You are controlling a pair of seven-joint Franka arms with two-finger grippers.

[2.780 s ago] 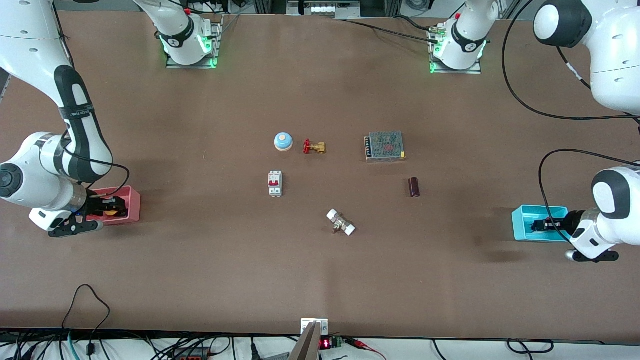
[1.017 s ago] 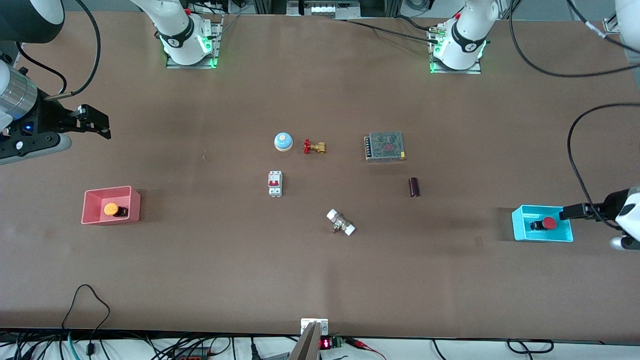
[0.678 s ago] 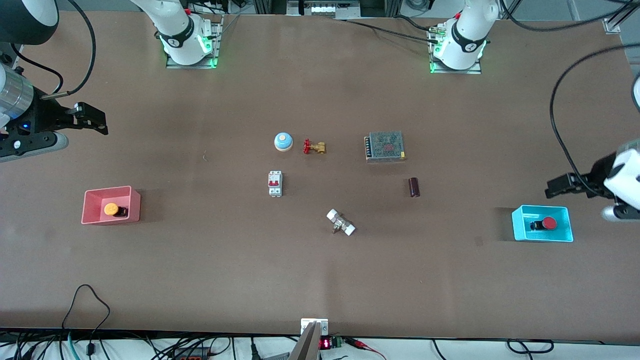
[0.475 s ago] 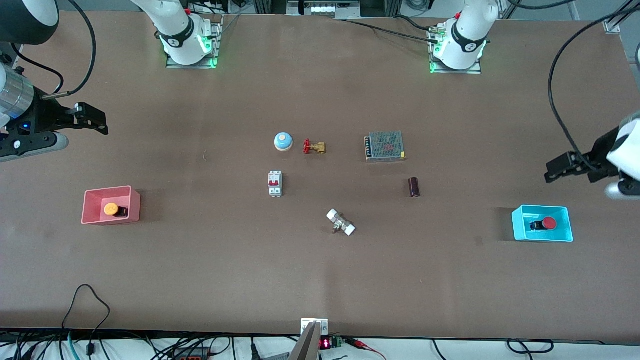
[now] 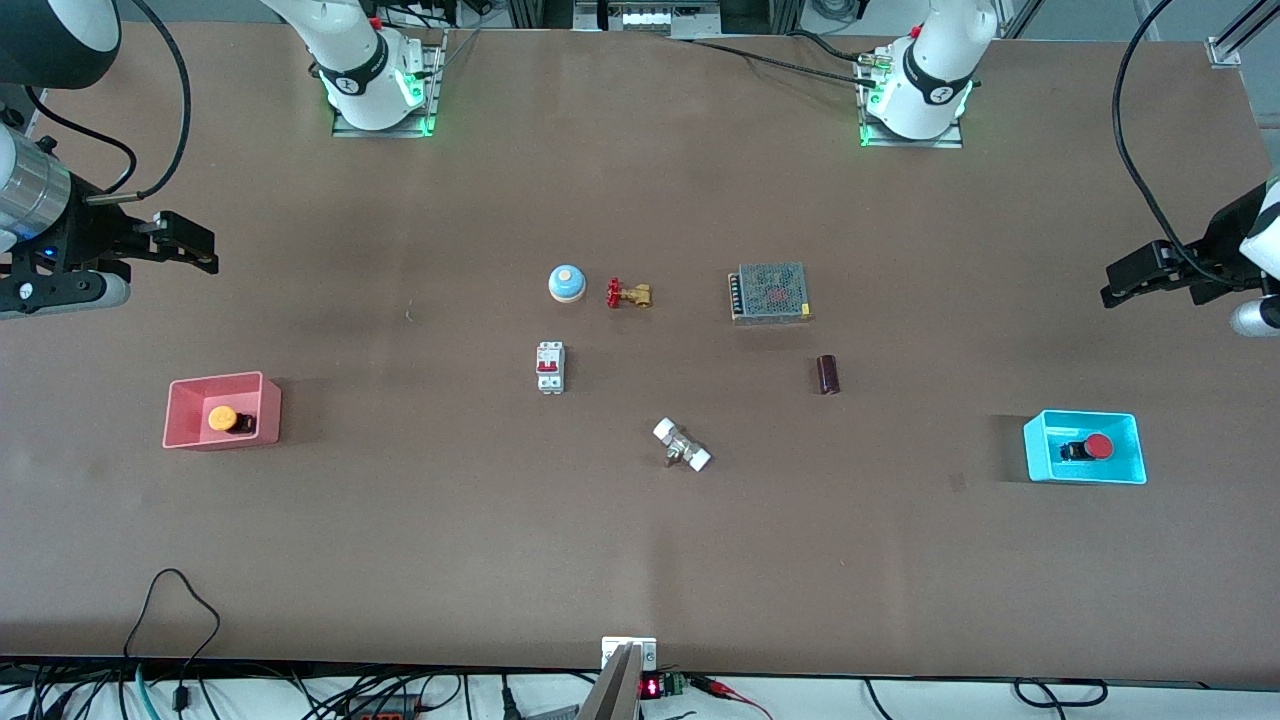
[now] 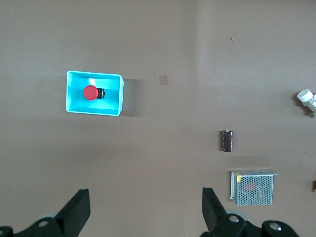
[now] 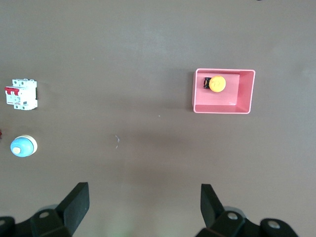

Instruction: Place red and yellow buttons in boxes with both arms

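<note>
**Buttons lie in their boxes, both grippers raised and spread wide**

Red button lies on its side inside the cyan box, its cap toward the table edge at the left arm's end and its black body toward the middle of the table. The yellow button lies likewise in the pink box at the right arm's end, cap toward the table's edge there. Each box sits on the brown table, and the two are well apart, one at each end.

The left gripper hangs in the air over the bare table at the left arm's end, apart from the cyan box; in the left wrist view its fingers stand wide apart with nothing between them. The right gripper hangs over bare table at the right arm's end, apart from the pink box, and its fingers are also spread wide and hold nothing.

In the middle of the table lie a blue-and-white bell with a brass valve just beside it, and a white circuit breaker nearer the front camera than the bell. A metal mesh power supply lies toward the left arm's end, with a dark cylinder near it and a white-ended fitting nearer the camera still.
</note>
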